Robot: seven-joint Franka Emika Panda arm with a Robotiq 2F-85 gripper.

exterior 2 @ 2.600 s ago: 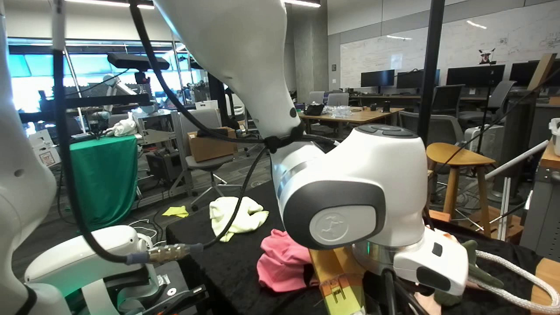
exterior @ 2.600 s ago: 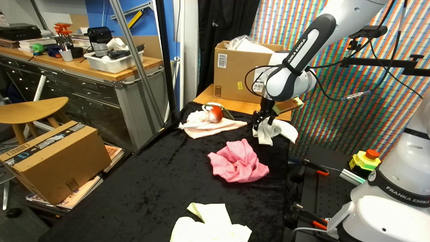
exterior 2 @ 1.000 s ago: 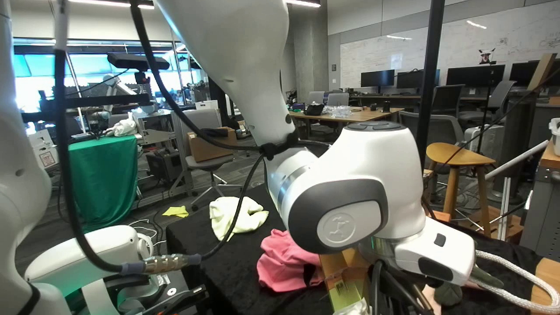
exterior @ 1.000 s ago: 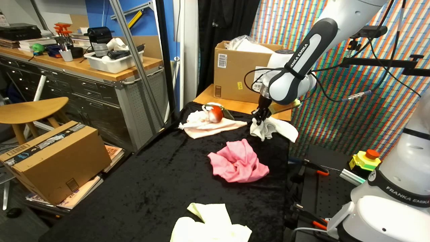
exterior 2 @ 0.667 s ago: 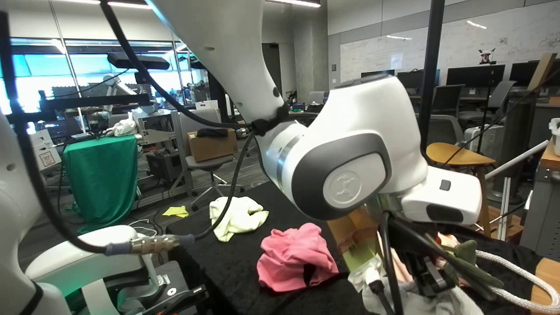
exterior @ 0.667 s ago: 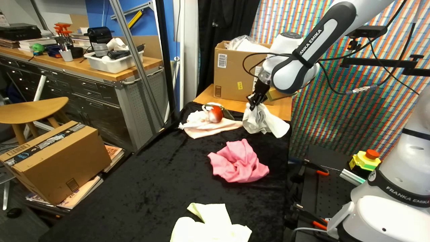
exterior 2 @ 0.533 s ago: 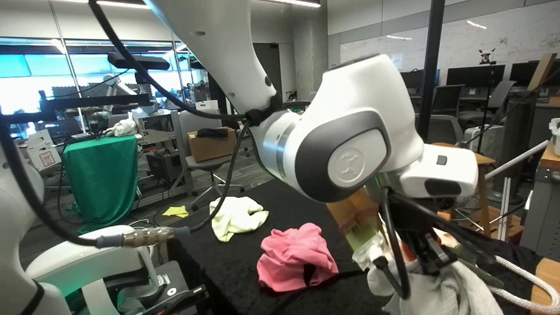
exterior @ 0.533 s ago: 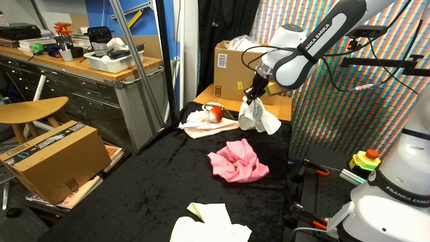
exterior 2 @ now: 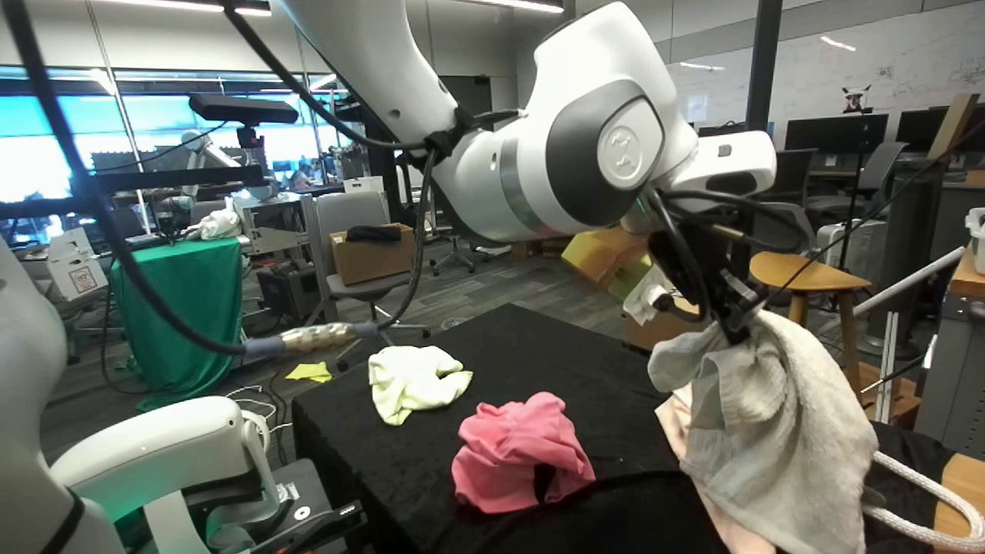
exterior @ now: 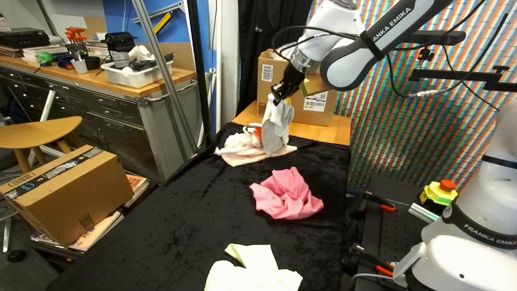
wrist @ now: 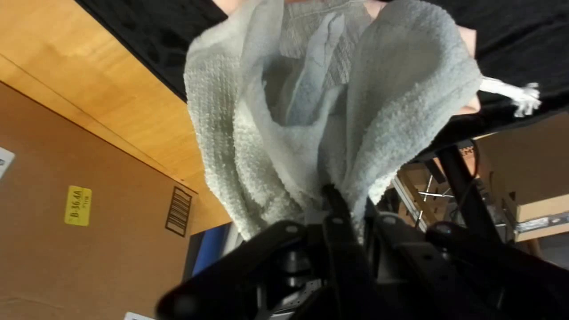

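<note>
So, at far left in an exterior view: a wooden stool (exterior: 38,131), then a taped cardboard box (exterior: 68,194). Rightward, a table under black velvety fabric (exterior: 181,226). At its far end, a pale pink drawstring bag (exterior: 242,154), by the look of it, with a red round object (exterior: 257,136) partly masked there. Near edge: a crumpled pale yellow-green cloth (exterior: 254,275).

Next along, a gray-white terry towel (exterior: 276,127), hanging above the table, lower folds in front of the bag in both exterior views. Whether hem and bag touch cannot be told. The gripper (exterior: 276,97) sits overhead, tilted, fingers nearly together, pinching a bunch of the towel at its top; in the wrist view the folds droop from between the tips.

Step in hand, by judgement: a carry, towel aloft. The next move seems to call for a firm pinch, a smooth pace and enough height that the loose hem does not drag on bag or red object.

Slightly right, nearer: a heaped pink cloth (exterior: 286,196), apart from the towel. Behind, a cardboard carton (exterior: 309,115). Far right, an emergency-stop button (exterior: 439,194) beside the robot's base (exterior: 484,202).
</note>
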